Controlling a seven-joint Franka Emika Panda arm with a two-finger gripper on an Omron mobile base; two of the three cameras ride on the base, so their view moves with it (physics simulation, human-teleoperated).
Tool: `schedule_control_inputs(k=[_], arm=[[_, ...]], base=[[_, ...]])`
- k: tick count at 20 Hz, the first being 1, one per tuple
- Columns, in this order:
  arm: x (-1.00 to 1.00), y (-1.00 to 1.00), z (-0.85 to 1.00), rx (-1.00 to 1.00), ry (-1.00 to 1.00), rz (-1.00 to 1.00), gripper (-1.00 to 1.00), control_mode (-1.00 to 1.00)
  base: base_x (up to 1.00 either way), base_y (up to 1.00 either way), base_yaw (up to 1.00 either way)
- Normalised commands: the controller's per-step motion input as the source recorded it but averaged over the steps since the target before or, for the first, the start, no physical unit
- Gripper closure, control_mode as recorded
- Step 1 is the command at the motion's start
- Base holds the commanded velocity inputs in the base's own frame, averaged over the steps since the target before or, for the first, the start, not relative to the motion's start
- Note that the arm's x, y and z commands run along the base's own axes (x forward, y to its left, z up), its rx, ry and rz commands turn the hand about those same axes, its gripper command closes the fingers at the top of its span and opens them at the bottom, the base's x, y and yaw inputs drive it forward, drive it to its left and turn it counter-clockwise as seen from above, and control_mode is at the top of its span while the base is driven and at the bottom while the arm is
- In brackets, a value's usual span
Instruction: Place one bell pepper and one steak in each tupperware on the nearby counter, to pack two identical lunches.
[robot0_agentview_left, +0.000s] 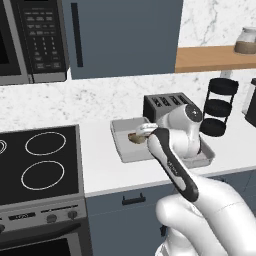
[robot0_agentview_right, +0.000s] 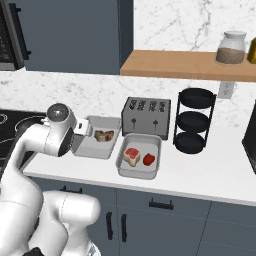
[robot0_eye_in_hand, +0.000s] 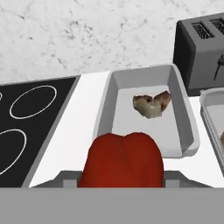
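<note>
A glossy red bell pepper (robot0_eye_in_hand: 120, 159) sits between my gripper's fingers, and the gripper (robot0_eye_in_hand: 120, 177) is shut on it. It hovers at the near end of the left tupperware (robot0_eye_in_hand: 103, 118), where a brown mottled steak (robot0_eye_in_hand: 152, 104) lies. From the right base view, the gripper (robot0_agentview_right: 84, 129) is over that tupperware (robot0_agentview_right: 97, 148) with its steak (robot0_agentview_right: 104, 135). The second tupperware (robot0_agentview_right: 137, 172) holds a steak (robot0_agentview_right: 132, 155) and a bell pepper (robot0_agentview_right: 148, 159). Both stand on the white counter (robot0_agentview_right: 200, 172).
A dark toaster (robot0_agentview_right: 146, 117) stands right behind the tupperwares. A black three-tier rack (robot0_agentview_right: 194, 122) is to its right. The black stovetop (robot0_eye_in_hand: 26, 118) lies left of the counter. A wooden shelf (robot0_agentview_right: 190, 65) carries a jar above the rack.
</note>
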Motion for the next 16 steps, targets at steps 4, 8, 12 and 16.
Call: schedule_control_inputs(k=[4,8,12,16], arm=[[0.77,0.0,-0.3,-0.06,0.08,0.0,1.0,-1.0],[0.57,0.17,-0.33,-0.03,0.08,0.02,1.0,-1.0],[0.67,0.0,-0.54,-0.02,0.09,0.02,1.0,-1.0],[0.47,0.03,-0.55,-0.13,0.08,0.0,1.0,-1.0]], base=[[0.0,0.0,0.0],[0.0,0.0,0.0],[0.0,0.0,0.0],[0.0,0.0,0.0]])
